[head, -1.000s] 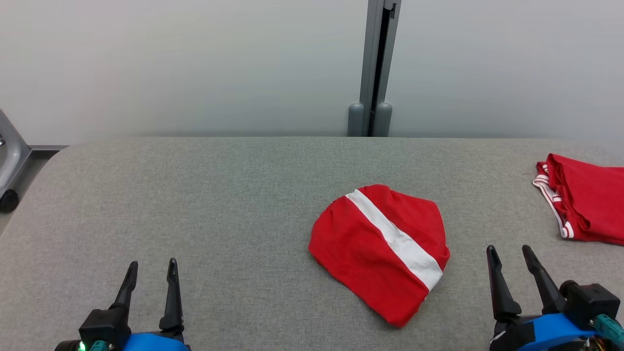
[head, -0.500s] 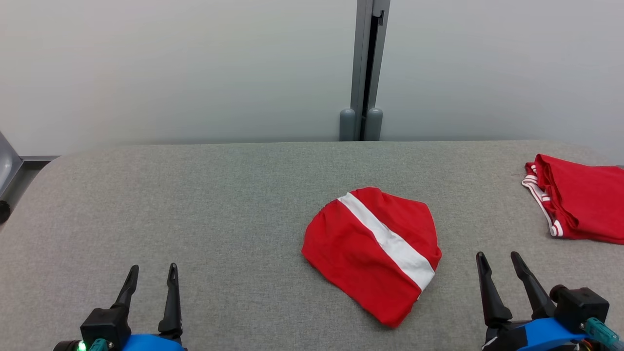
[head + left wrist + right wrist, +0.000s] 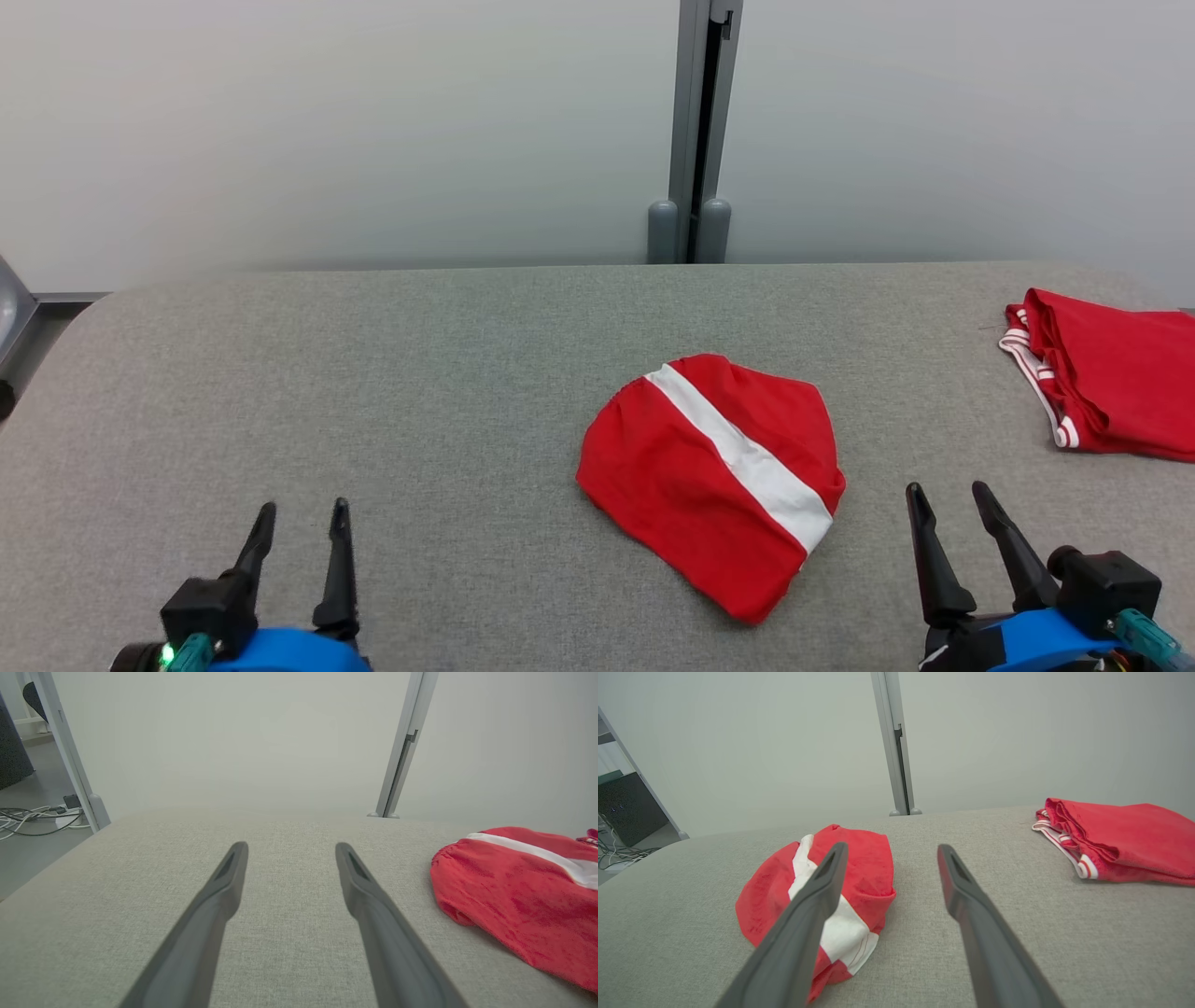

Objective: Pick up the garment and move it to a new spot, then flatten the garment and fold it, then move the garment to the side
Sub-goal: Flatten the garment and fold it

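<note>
Two dark, long-fingered tools, the left gripper (image 3: 303, 507) and the right gripper (image 3: 946, 487), hang wide open and empty over the grey fabric-covered table (image 3: 373, 392). The crumpled red cloth garment with a white stripe (image 3: 714, 481) lies bunched between them, nearer the right one. A pinch from above may catch only one layer, so the bundle could unroll or slip on the lift. A folded red garment with white trim (image 3: 1111, 383) lies well apart at the far right. The approach looks unobstructed.
</note>
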Controlling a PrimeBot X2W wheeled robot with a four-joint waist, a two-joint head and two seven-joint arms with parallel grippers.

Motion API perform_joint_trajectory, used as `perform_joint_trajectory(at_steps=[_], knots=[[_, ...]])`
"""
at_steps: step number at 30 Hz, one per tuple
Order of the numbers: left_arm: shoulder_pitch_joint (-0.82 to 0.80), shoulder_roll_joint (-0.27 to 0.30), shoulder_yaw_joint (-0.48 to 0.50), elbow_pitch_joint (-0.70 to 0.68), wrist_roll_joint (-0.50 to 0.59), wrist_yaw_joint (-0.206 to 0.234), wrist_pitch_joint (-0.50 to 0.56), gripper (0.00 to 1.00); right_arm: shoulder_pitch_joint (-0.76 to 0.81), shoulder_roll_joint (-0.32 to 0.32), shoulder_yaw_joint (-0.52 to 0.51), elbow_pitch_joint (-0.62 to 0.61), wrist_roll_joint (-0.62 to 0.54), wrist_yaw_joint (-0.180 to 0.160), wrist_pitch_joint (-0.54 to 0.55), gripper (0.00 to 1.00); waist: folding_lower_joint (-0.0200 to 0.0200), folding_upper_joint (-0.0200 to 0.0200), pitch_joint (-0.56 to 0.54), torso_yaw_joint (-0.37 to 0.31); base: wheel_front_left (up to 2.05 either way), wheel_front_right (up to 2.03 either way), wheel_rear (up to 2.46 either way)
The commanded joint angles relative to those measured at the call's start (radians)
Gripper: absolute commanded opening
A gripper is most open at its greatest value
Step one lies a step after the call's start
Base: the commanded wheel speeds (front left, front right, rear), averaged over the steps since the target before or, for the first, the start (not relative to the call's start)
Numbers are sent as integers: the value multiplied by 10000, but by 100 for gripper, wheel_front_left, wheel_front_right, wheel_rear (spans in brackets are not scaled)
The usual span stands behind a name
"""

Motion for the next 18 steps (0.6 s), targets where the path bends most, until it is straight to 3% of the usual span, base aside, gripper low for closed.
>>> perform_joint_trajectory(at_steps=[1, 9, 14, 18], knots=[[-381, -9, -115, -110, -71, -183, 170, 100, -46, -20, -66, -24, 7, 5, -37, 100, 0, 0, 34, 48, 0, 0, 0], [-3019, 421, -1035, 106, -634, -1776, 2385, 100, -333, -23, 58, -220, -82, 5, 69, 100, 0, 0, 451, -158, 0, 0, 0], [-4663, 913, -1609, 715, -1690, -2072, 3962, 100, -720, -20, 508, -272, 204, 5, -79, 100, 0, 0, 970, -1028, 0, 0, 0], [-5657, 1667, -2605, 625, -3708, -2094, 5516, 100, -1102, -21, 1124, -180, 431, 5, -271, 100, 0, 0, 1491, -1959, 0, 0, 0]])
